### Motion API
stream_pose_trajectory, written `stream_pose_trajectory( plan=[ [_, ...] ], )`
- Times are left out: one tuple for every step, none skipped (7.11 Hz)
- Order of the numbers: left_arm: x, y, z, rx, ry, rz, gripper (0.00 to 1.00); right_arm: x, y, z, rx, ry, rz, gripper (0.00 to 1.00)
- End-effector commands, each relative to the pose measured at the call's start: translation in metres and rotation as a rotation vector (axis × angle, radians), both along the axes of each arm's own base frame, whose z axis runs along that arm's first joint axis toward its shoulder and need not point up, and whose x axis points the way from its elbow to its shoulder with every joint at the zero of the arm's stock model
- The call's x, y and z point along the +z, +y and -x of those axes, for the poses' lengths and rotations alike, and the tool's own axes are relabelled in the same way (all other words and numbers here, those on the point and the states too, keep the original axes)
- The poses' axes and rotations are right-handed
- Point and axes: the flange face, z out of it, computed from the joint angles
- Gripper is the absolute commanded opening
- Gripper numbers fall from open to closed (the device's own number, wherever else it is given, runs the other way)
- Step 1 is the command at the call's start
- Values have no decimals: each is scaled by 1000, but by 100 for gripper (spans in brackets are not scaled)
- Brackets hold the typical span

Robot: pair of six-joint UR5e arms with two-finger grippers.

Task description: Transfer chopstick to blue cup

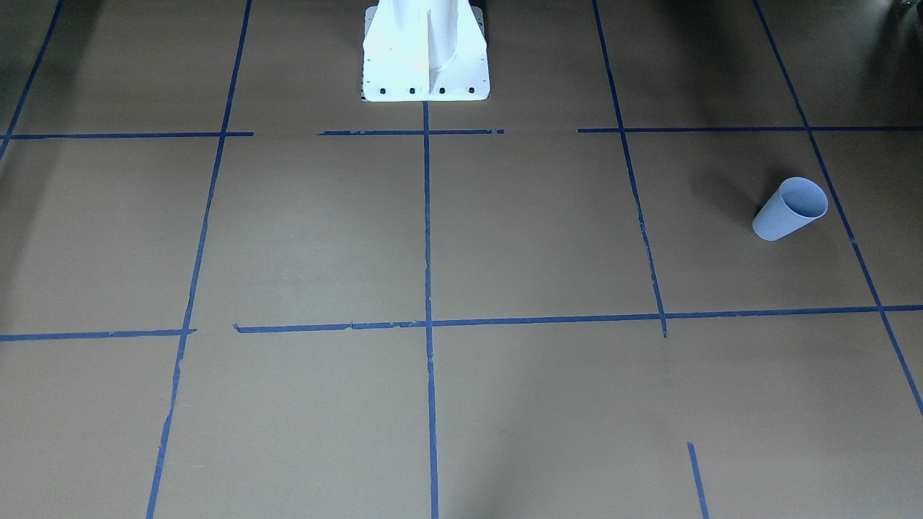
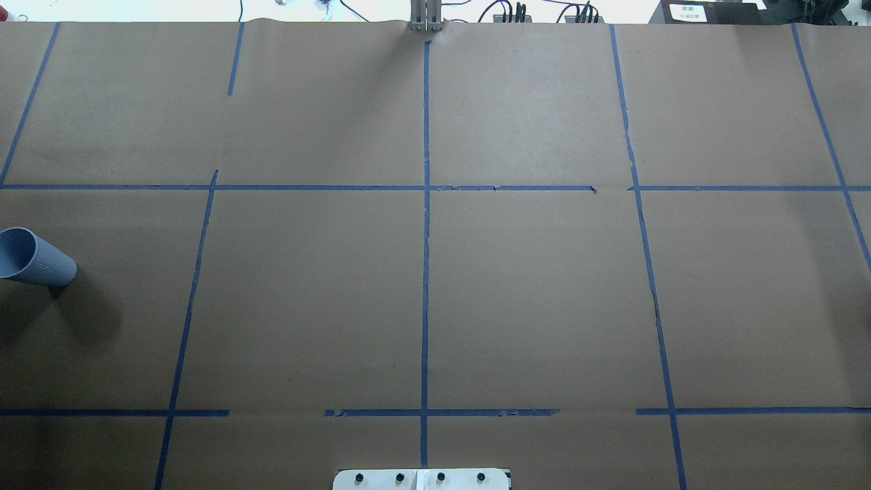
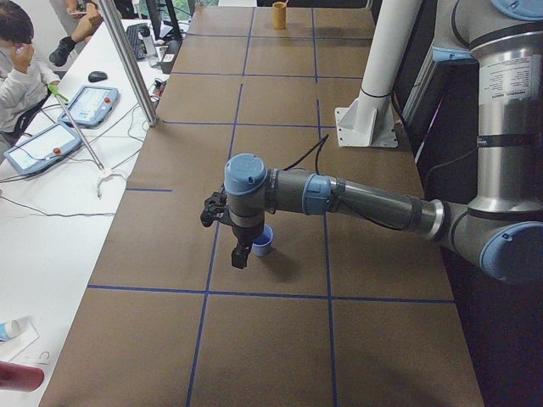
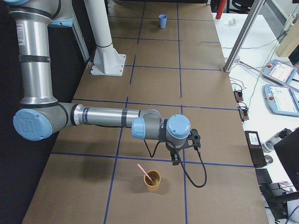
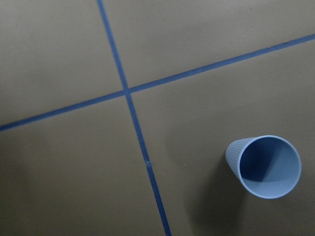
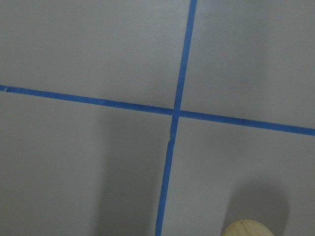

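The blue cup (image 1: 789, 209) stands upright on the brown table, at the left edge of the overhead view (image 2: 34, 257). The left wrist view looks down into it (image 5: 266, 166); it is empty. In the exterior left view my left gripper (image 3: 240, 254) hangs just beside the cup (image 3: 262, 241). The pale-pink chopstick (image 4: 145, 173) leans in a tan cup (image 4: 151, 180) at the table's other end. My right gripper (image 4: 175, 160) hangs just beside that cup, whose side shows in the right wrist view (image 6: 246, 229). I cannot tell whether either gripper is open or shut.
The white robot pedestal (image 1: 425, 65) stands at the middle of the table's robot side. Blue tape lines grid the brown paper. A metal post (image 3: 127, 59), teach pendants (image 3: 89, 103) and a seated person (image 3: 21, 59) are on the operators' side.
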Motion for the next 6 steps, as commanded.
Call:
stream_pose_trajectory(
  plan=[
    [1, -1, 3, -7, 0, 21, 100, -3, 9, -3, 3, 25, -1, 100],
    [-2, 0, 3, -6, 1, 17, 100, -8, 9, -5, 3, 56, -12, 100],
    [1, 0, 2, -5, 1, 26, 100, -6, 15, -5, 3, 61, -12, 100],
    [4, 0, 2, -8, 1, 34, 100, -5, 28, -4, 0, 61, -16, 100],
    [-3, 1, 2, -11, 5, 22, 100, -1, 49, -2, -28, 58, -40, 100],
    [-3, 1, 2, -12, 2, 17, 100, 0, 63, -1, -74, 64, -100, 100]
  ],
)
